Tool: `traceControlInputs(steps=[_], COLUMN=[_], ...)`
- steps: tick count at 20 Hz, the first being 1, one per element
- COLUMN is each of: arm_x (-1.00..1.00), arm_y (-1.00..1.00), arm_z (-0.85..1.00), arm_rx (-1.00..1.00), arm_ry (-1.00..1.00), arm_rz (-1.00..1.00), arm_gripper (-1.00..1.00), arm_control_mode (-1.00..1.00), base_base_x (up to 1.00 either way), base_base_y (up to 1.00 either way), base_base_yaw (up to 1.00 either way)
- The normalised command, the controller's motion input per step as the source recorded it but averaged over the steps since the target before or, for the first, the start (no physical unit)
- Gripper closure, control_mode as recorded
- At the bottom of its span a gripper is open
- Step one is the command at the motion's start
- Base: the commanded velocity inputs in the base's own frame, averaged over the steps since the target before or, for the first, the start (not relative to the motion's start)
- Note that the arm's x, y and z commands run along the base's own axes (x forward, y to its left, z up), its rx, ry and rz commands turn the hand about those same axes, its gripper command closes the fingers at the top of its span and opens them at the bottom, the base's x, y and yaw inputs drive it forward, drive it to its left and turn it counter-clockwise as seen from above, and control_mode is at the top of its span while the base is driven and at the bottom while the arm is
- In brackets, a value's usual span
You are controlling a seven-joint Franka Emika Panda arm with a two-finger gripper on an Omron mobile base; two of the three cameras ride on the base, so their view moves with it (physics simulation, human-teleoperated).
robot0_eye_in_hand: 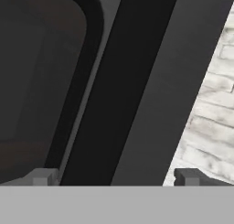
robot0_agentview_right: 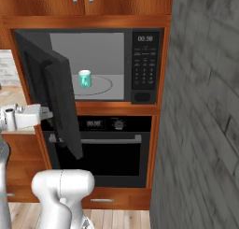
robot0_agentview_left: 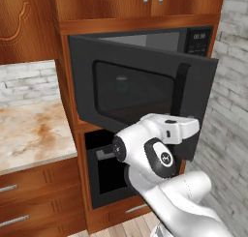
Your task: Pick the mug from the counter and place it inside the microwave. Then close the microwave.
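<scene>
- The mug (robot0_agentview_right: 84,78) stands upright inside the microwave (robot0_agentview_right: 145,64), near the middle of the round plate (robot0_agentview_right: 103,87) on the grey floor of the cavity.
- Through the dark window of the door (robot0_agentview_left: 140,93) in the left base view the mug shows faintly as a dark shape.
- The door stands partly open, swung out toward the robot; in the right base view it hangs edge-on at the left of the cavity.
- The bar handle (robot0_agentview_left: 179,93) runs upright near the door's free edge.
- The hand (robot0_eye_in_hand: 114,176) is released, its two fingertips (robot0_eye_in_hand: 42,176) spread wide and holding nothing.
- In the hand view the fingertips sit at either side of the handle and the door's outer edge, right up against the door face; whether they touch it I cannot tell.
- To the right of the door edge in that view lies grey-white brick wall (robot0_eye_in_hand: 208,122).
- The arm's wrist (robot0_agentview_left: 167,129) sits in front of the door's lower right part, near the handle's lower end.
- Below the microwave is the black oven (robot0_agentview_right: 109,148), shut.
- The tabletop (robot0_agentview_left: 31,134), beige with rust blotches, lies to the left of the microwave column.
- Wooden cupboards (robot0_agentview_left: 145,1) sit above the microwave.
</scene>
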Motion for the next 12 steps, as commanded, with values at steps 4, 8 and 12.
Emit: traceControlInputs(steps=[4,8,12], arm_x=[0.36,0.31,0.21], arm_y=[-0.61,-0.63,-0.58], arm_z=[0.0,0.0,0.01], arm_rx=[0.0,0.0,0.0], arm_ry=[0.0,0.0,0.0], arm_rz=[0.1,0.13,0.13], arm_gripper=[-1.0,-1.0,-1.0], arm_control_mode=[-1.0,-1.0,-1.0], base_base_x=[0.0,0.0,0.0], base_base_y=[0.0,0.0,0.0], base_base_yaw=[0.0,0.0,0.0])
